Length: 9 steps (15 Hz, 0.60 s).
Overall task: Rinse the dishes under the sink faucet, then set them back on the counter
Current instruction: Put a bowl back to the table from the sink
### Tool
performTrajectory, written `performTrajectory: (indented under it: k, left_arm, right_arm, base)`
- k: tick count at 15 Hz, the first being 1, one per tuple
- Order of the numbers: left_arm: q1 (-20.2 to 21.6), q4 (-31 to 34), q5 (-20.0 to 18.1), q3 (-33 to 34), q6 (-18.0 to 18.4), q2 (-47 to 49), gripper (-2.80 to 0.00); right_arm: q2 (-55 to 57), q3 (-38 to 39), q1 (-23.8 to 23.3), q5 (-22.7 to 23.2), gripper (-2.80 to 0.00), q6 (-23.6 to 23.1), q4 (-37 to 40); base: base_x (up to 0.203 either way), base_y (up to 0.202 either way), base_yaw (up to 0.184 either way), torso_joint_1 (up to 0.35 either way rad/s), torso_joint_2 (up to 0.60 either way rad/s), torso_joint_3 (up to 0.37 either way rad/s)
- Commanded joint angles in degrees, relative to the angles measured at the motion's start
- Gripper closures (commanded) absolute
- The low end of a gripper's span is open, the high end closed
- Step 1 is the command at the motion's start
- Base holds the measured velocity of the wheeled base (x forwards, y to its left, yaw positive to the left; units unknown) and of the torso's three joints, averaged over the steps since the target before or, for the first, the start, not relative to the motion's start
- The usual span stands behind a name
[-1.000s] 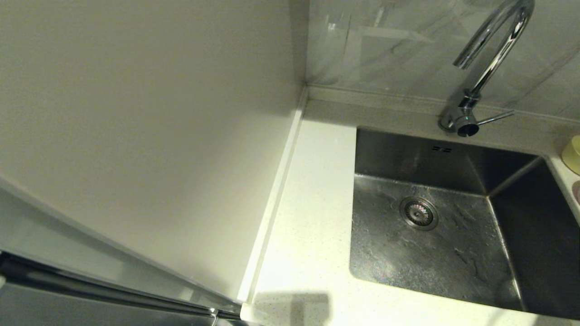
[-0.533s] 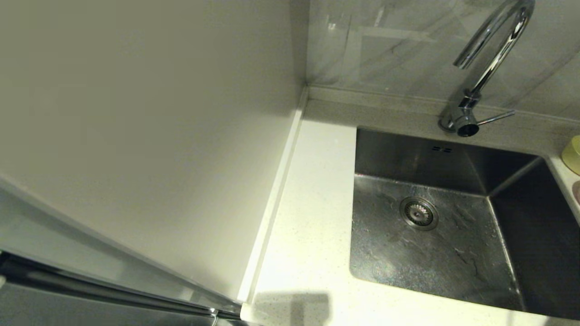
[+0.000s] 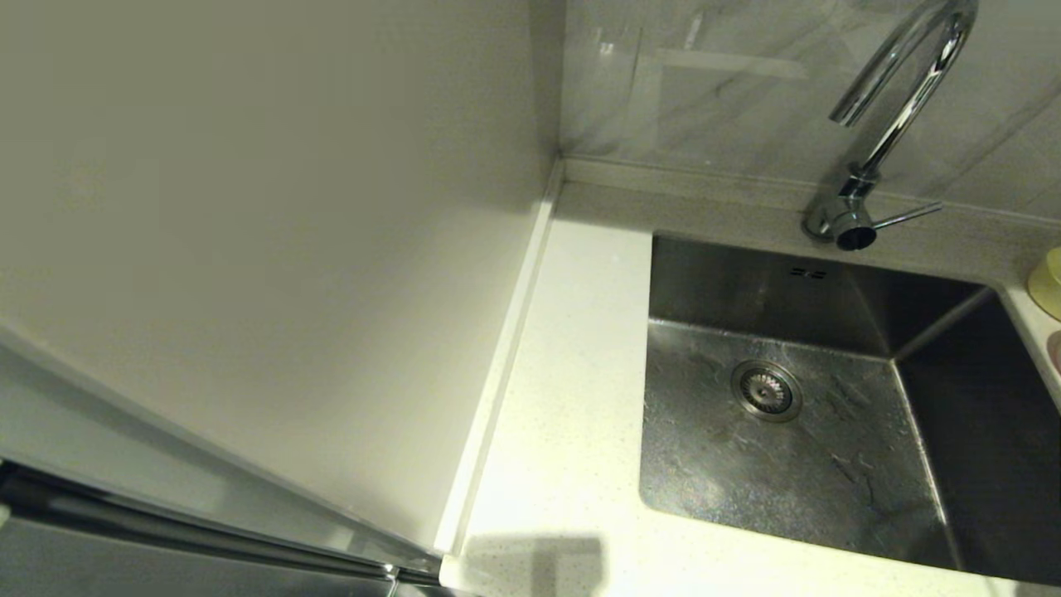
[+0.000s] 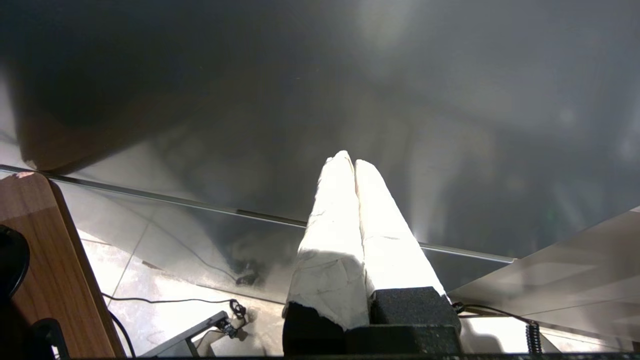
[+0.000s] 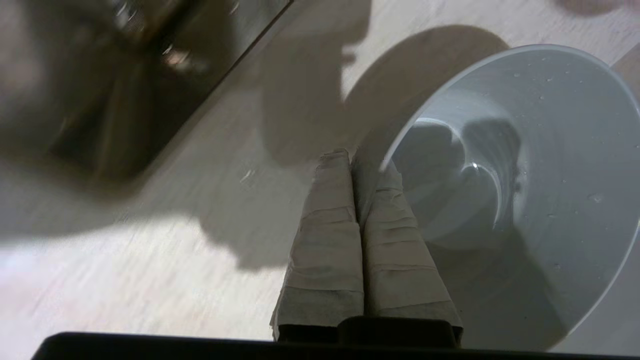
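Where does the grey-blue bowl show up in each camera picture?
Head view: not in it.
Left wrist view: not in it.
Right wrist view: grey-blue bowl fills much of the picture, rim at the jaws' tips.
Shared landmark: the white counter, in head and right wrist views.

The steel sink (image 3: 829, 431) sits to my right, its basin bare and streaked wet, the round strainer (image 3: 766, 390) in its floor. The chrome faucet (image 3: 899, 99) arches at its far edge, lever (image 3: 905, 216) pointing right. The white speckled table (image 3: 564, 398) borders the sink. My right tool (image 5: 357, 162) pinches the wet grey-blue bowl (image 5: 540, 200) by its rim; yellow (image 3: 1048, 283) and pink (image 3: 1055, 350) bowls rest at far right.
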<state>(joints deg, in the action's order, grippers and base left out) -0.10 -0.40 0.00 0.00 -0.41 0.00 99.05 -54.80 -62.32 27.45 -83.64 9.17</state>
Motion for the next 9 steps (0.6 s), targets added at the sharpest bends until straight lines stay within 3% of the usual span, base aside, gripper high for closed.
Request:
performTrajectory:
  k: [1,7,8,9]
  left_arm:
    - [0.01,-0.04,0.00,0.18,-0.02,0.00,0.00]
    - [0.01,-0.04,0.00,0.18,-0.02,0.00,0.00]
    - [0.01,-0.04,0.00,0.18,-0.02,0.00,0.00]
    - [0.01,-0.04,0.00,0.18,-0.02,0.00,0.00]
  right_arm:
    - [2.33,-0.76,2.28,-0.34,0.00,2.92,-2.03]
    - [2.64,-1.10,2.99,-1.17,0.00,3.40,-3.18]
    - [2.64,-1.01,2.99,-1.17,-2.80,3.40,-3.93]
    - [2.56,-1.01,3.08,-1.17,-2.80,3.55,-4.08]
  base:
    - [0.000,0.000,0.000,0.000,0.00,0.000]
    - [0.000,0.000,0.000,0.000,0.00,0.000]
    - [0.000,0.000,0.000,0.000,0.00,0.000]
    - [0.000,0.000,0.000,0.000,0.00,0.000]
